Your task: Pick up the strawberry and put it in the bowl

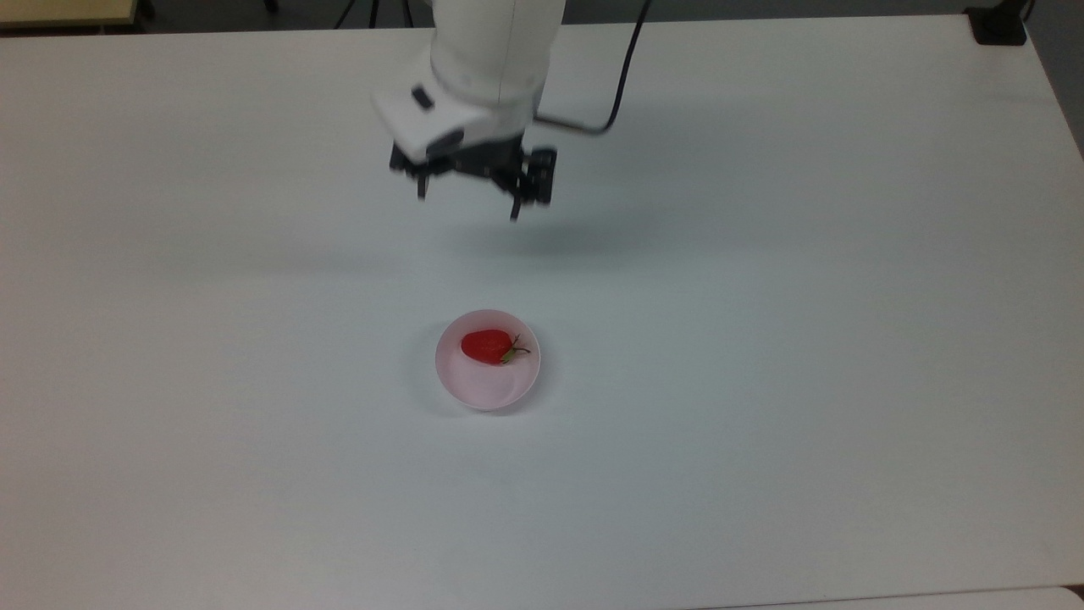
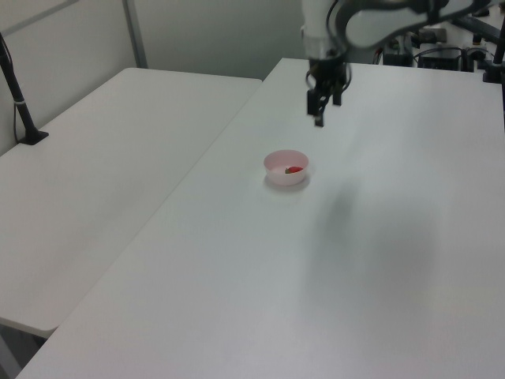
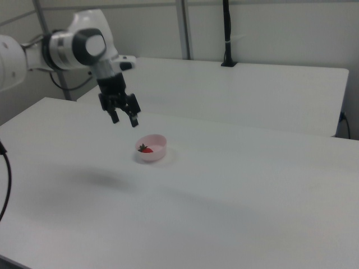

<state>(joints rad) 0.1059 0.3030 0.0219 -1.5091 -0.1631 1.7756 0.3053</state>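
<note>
The red strawberry (image 1: 486, 346) lies on its side inside the pale pink bowl (image 1: 489, 390), its green stem pointing to the top view's right. It also shows as a red spot (image 2: 293, 169) in the bowl (image 2: 282, 177) in the left view, and again (image 3: 146, 149) in the bowl (image 3: 158, 147) in the right view. My gripper (image 1: 468, 200) hangs open and empty well above the table, away from the bowl toward the top view's upper edge. In the right view the gripper (image 3: 124, 119) is up and to the left of the bowl.
The bowl stands on a wide white table (image 1: 804, 339). A second white table (image 2: 102, 158) adjoins it in the left view, with a black post (image 2: 17, 95) at its far edge. A black clamp (image 1: 998, 25) sits at the top view's upper right corner.
</note>
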